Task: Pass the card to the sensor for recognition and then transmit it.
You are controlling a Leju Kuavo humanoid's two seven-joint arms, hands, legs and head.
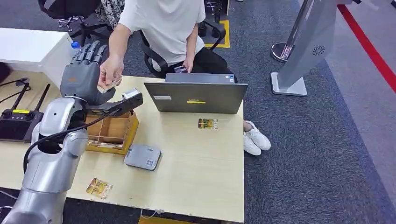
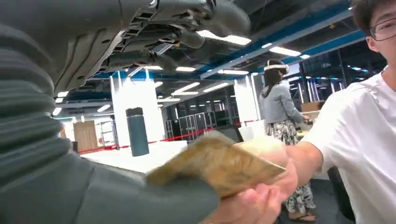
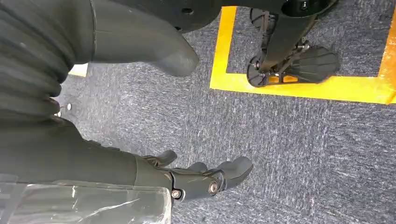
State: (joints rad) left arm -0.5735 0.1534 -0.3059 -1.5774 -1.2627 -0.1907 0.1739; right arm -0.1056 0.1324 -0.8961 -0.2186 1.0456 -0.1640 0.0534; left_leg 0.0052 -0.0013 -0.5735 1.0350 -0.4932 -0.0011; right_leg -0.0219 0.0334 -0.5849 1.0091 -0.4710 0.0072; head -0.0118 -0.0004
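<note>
Daylight-coloured ceiling lamps are lighting a large hall, where a pale wooden table [image 1: 205,163] is standing on dark grey carpet [image 1: 317,154] marked with a red stripe and yellow tape. The robot's left hand [image 1: 84,74] is reaching up over the far edge of the table with its fingers spread upward, and a brownish card [image 2: 219,161] is lying against its thumb while a seated person's hand [image 1: 111,72] is pinching the same card; whether the robot's thumb is actually clamping it I cannot tell. The right hand [image 3: 201,179] is hanging over the carpet, fingers loosely curled and holding nothing.

On the table, a grey laptop [image 1: 196,95] is sitting near the far edge, a wooden box [image 1: 114,133] with compartments is standing beside the left arm, and a small grey sensor [image 1: 142,157] is lying just in front of that box. Two more cards are lying flat: one [image 1: 207,123] in front of the laptop, one [image 1: 99,188] near the front edge. A black remote control [image 1: 16,122] is resting at the left side.
</note>
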